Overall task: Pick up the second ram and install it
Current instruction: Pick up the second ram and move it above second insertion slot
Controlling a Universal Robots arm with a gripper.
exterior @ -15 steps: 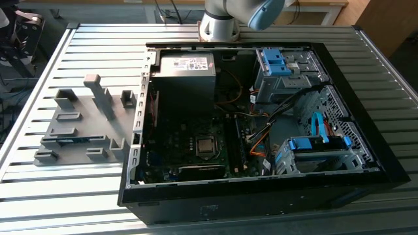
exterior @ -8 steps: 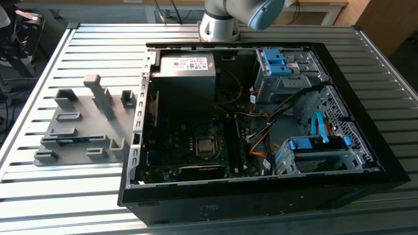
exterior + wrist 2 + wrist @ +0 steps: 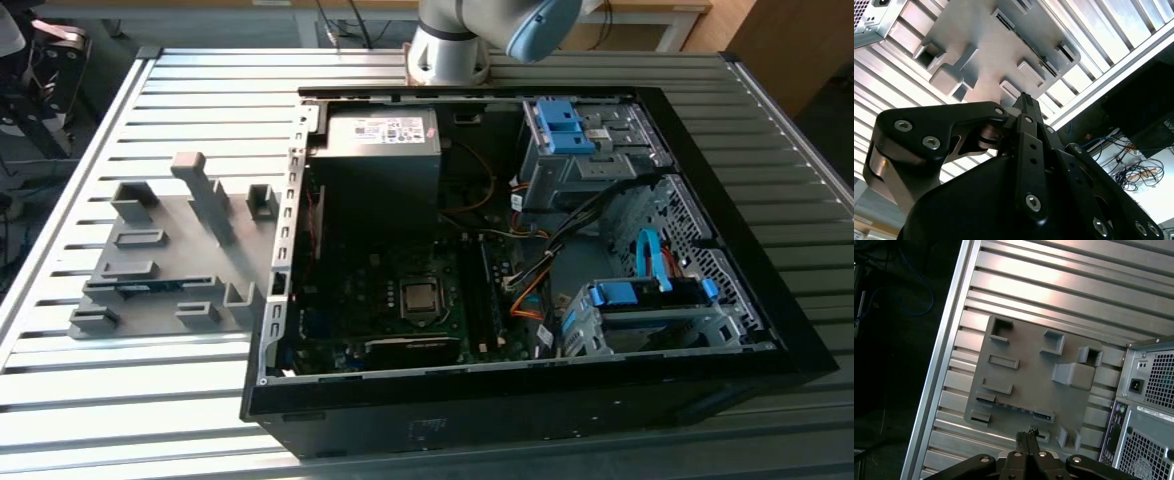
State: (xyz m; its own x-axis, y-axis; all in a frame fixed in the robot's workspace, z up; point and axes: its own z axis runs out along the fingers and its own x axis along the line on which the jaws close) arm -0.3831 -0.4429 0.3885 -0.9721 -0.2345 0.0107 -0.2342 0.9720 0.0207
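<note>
The gripper (image 3: 1026, 436) (fingers pressed together, empty) is held over the grey holder (image 3: 1029, 371), where the second ram (image 3: 150, 285) is lodged

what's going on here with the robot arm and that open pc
The arm's gripper hangs over the grey holder block on the slatted table, with its fingers closed together and nothing between them. The second ram sits in the block, not yet picked up. The open computer case stands beside the block.
</note>
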